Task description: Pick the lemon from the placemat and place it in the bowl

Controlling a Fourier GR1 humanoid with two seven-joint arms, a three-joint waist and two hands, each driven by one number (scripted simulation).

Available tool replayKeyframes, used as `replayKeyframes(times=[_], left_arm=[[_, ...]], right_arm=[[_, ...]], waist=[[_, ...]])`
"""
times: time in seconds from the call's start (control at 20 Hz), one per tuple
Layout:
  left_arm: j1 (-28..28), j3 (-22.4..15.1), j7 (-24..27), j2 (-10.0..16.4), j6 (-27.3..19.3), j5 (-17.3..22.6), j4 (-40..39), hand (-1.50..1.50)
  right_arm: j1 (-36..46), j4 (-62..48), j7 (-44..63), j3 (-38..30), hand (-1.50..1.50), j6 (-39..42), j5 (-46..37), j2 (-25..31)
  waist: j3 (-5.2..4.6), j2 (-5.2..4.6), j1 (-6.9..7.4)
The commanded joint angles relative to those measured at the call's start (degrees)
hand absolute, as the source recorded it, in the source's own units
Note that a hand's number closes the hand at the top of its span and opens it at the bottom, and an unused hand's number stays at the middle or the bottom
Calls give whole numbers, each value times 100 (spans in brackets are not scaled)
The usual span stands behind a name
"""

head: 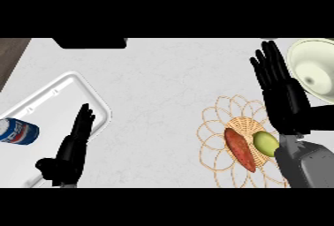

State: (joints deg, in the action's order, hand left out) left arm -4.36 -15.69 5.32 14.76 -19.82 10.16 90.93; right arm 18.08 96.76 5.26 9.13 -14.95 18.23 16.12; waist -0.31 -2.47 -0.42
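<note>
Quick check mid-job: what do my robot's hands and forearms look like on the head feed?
The left hand and right hand are black, with long slender fingers and a thumb. The right forearm is a smooth grey rounded shell. No cables or markings show.

matte black left hand, black right hand, smooth grey forearm

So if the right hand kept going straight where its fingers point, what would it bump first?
Probably nothing. The right hand points away across the counter, passing just left of the bowl. Its height is hard to judge, so it might brush the bowl's rim.
</note>
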Motion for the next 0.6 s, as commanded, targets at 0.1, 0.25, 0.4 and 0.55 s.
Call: replayKeyframes(times=[0.1, 0.25, 0.4, 0.55], left_arm=[[417, 31, -226, 48, -17, -131, -45, 0], [559, 102, -83, 130, 92, -117, -54, 0], [560, 93, -291, 64, 101, -6, -51, 0], [655, 214, -300, 199, 300, 122, -81, 0]], right_arm=[[-959, 348, -1322, 805, 150, 1899, -120, 592], [-1137, 526, -2309, 1483, 150, 2929, -716, 1187], [-1807, 119, -3953, 129, -150, 1374, -1067, 777], [-2212, -209, -5201, 155, -150, 2196, -176, 334]], waist=[[52, 250, -131], [74, 263, -197], [108, 236, -457], [117, 190, -285]])
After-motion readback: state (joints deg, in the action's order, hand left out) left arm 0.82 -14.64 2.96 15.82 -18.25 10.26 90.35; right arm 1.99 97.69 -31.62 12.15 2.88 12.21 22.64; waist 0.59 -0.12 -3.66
